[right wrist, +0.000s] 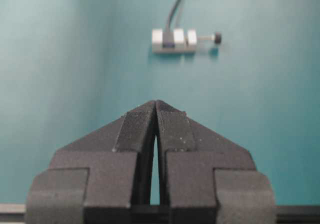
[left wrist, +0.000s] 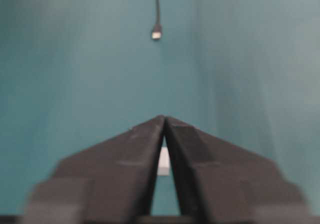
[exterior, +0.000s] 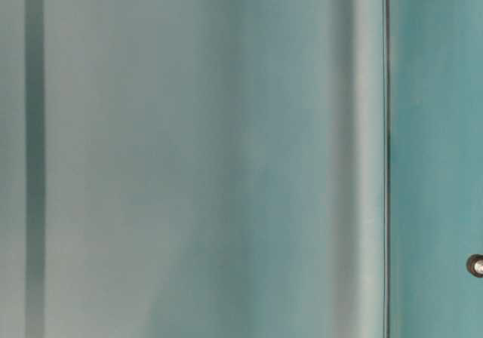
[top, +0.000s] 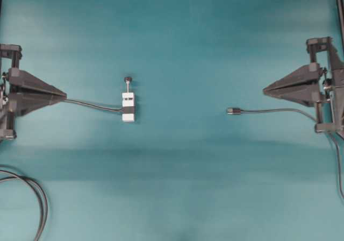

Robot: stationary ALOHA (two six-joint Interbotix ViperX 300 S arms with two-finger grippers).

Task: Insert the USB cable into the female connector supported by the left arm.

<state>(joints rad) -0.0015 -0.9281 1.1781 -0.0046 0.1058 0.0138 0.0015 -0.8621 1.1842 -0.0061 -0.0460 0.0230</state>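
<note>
**Both arms parked, plug and socket lying apart on the tabletop**

Take the female connector (top: 128, 107) as the landmark. It lies flat on the teal tabletop (top: 177, 198), its screw knob pointing toward the far edge in the overhead view and its thin cable running off toward the left end effector (top: 63, 96), which sits well apart from it at the left edge. That end effector's jaws meet at the tips with only a thin slit behind them, and they grip nothing; in the left wrist view a sliver of the white block shows through the slit, on the tabletop below and ahead.

The USB cable (top: 269, 111) lies on the other side of the connector, well apart from it, with its metal-tipped plug (top: 233, 111) aimed roughly back toward the block. This layout looks like a starting arrangement: each piece lies in front of the arm meant to handle it, plug end reachable.

The right end effector (top: 265, 91) hangs near the plug but clear of it, jaws pressed together and empty.

Judging from this, no step is done: the connector is not yet supported, the cable not yet picked up.
</note>
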